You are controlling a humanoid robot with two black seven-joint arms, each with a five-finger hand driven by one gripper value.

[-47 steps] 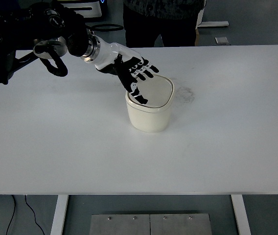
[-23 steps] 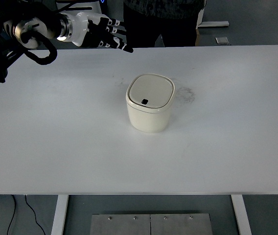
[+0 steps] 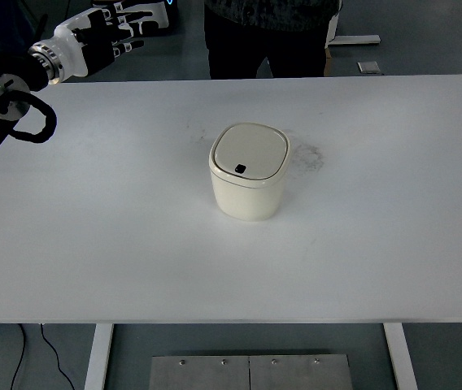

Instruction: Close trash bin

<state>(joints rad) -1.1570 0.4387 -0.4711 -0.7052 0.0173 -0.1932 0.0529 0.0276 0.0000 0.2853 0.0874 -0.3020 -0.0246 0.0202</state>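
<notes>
One trash bin [image 3: 249,172] stands upright near the middle of the white table [image 3: 117,244]. The bin is cream-coloured, with rounded corners. Its lid [image 3: 251,152] lies flat and seated in the rim, closed. A small dark square mark [image 3: 240,169] shows on the lid near its front edge. Nothing touches the bin.

Left hand [image 3: 101,42]: located at the upper left of the view, beyond the table's far left corner and well apart from the bin. The fingers [image 3: 130,41] are extended and spread, pointing toward the right, and hold nothing. The white wrist section joins the black left arm [image 3: 7,93], which enters from the left edge with a looped black cable beside it.

Right hand: does not show in the view.

Faint grey smudges [image 3: 312,154] mark the table surface just to the right of the bin and behind it.

A person [image 3: 268,36] in dark clothing stands at the far side of the table, visible only from the torso down at the top edge. A metal plate [image 3: 249,372] lies on the floor below the table's near edge, between the two white table legs [image 3: 98,356].
</notes>
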